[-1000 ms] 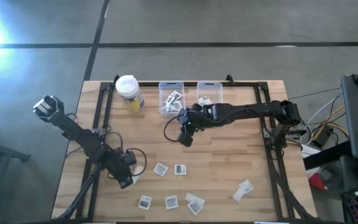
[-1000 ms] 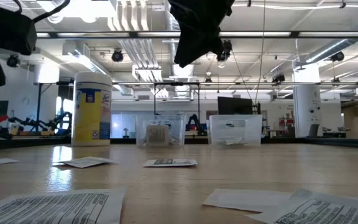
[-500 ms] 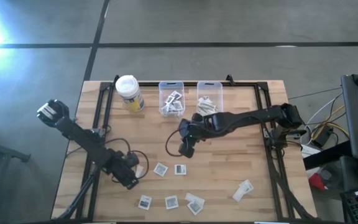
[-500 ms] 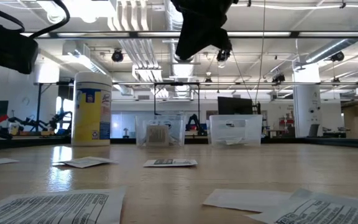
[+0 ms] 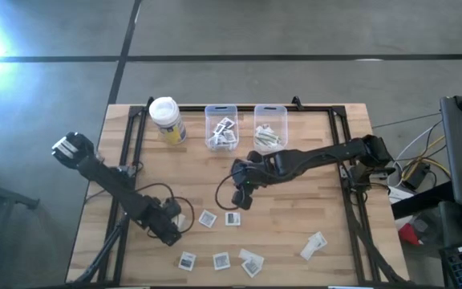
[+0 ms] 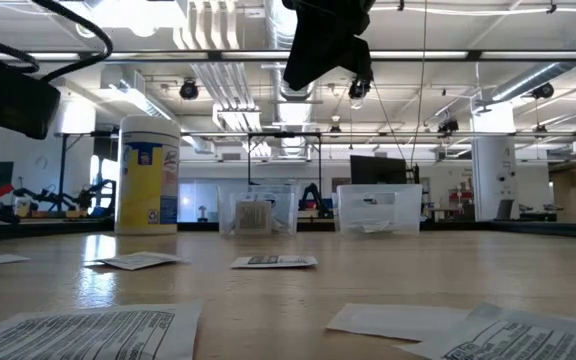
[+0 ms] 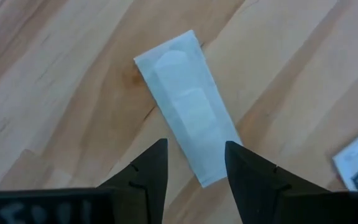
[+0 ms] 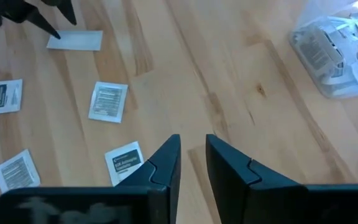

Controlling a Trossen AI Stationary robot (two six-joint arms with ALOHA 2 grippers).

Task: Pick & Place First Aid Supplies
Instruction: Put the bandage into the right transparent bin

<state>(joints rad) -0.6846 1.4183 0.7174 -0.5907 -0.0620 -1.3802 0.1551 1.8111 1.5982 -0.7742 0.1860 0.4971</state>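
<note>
White, narrow strip packet (image 7: 190, 109) lies flat between open, empty left hand (image 7: 196, 163).

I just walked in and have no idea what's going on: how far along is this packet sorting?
Partly done. Both bins already hold some packets. In hand: the left pincer is open, low over a narrow strip, not yet gripping it; the right pincer hangs empty above the table. Left: several square packets and a pair near the right edge lie loose on the wood.
</note>
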